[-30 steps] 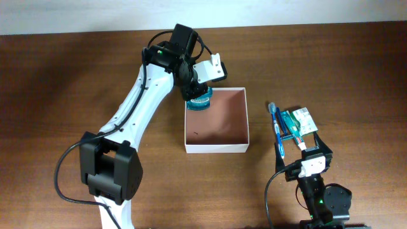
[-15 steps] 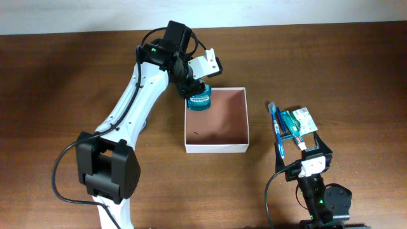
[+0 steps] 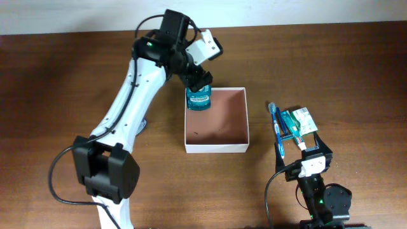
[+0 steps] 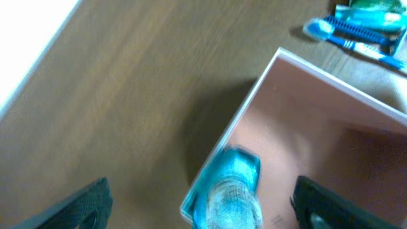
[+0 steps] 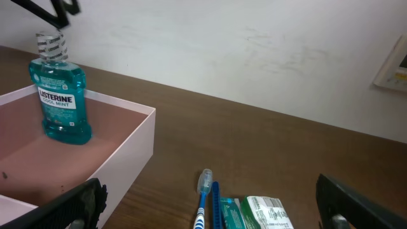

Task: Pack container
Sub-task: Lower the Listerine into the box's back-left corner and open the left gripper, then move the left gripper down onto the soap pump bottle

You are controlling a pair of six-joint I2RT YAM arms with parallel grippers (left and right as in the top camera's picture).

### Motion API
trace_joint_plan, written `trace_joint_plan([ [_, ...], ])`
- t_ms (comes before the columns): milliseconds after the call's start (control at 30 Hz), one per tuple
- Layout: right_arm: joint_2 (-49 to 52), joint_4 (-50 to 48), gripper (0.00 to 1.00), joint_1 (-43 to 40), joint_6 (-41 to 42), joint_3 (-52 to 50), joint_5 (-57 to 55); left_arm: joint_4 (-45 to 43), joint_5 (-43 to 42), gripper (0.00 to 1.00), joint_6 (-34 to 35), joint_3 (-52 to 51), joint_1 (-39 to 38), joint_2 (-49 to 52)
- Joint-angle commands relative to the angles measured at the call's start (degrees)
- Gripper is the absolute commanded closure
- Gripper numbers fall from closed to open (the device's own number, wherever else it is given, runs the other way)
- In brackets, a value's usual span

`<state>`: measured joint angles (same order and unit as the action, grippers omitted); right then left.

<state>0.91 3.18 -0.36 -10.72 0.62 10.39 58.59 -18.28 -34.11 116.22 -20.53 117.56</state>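
The container (image 3: 216, 148) is a square shallow box with white walls and a reddish-brown floor, at the table's middle. A blue mouthwash bottle (image 3: 198, 100) stands upright in its back left corner. My left gripper (image 3: 201, 81) hovers just above the bottle's cap, open and holding nothing. In the left wrist view the bottle (image 4: 232, 191) sits between the widely spread fingers (image 4: 82, 203), apart from both. My right gripper (image 3: 304, 149) rests open near the front right. From its wrist view I see the bottle (image 5: 62, 95) and the container's wall (image 5: 130, 149).
To the right of the container lie a blue toothbrush (image 3: 276, 127) and green packets (image 3: 300, 122), just ahead of the right gripper. The right wrist view shows the toothbrush (image 5: 202, 197) and a green packet (image 5: 267, 213) between its fingers' reach. A white wall backs the table.
My left gripper has opened and let go of the mouthwash bottle, then risen slightly toward the back. The bottle stays upright in the container. The right arm has not moved.
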Motion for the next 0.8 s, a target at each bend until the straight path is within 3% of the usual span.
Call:
trace_joint_plan([
  [0, -0.5, 0.3, 0.02, -0.5, 0.2, -0.3, -0.3, 6.3, -1.0, 0.06, 11.0, 2.5, 5.9, -5.0],
  [200, -0.5, 0.3, 0.02, -0.5, 0.2, -0.3, -0.3, 25.0, -0.3, 0.01, 11.2, 2.4, 16.6, -7.6],
  [433, -0.5, 0.3, 0.02, -0.5, 0.2, -0.3, -0.3, 27.2, 1.1, 0.01, 12.3, 1.9, 23.4, -7.6],
  [567, -0.5, 0.3, 0.02, -0.5, 0.2, -0.3, -0.3, 30.1, 1.7, 0.01, 12.2, -0.7, 23.5, -7.6],
  [767, -0.5, 0.3, 0.02, -0.5, 0.2, -0.3, -0.3, 23.9, 7.2, 0.01, 13.9, -11.9, 23.5, -7.7],
])
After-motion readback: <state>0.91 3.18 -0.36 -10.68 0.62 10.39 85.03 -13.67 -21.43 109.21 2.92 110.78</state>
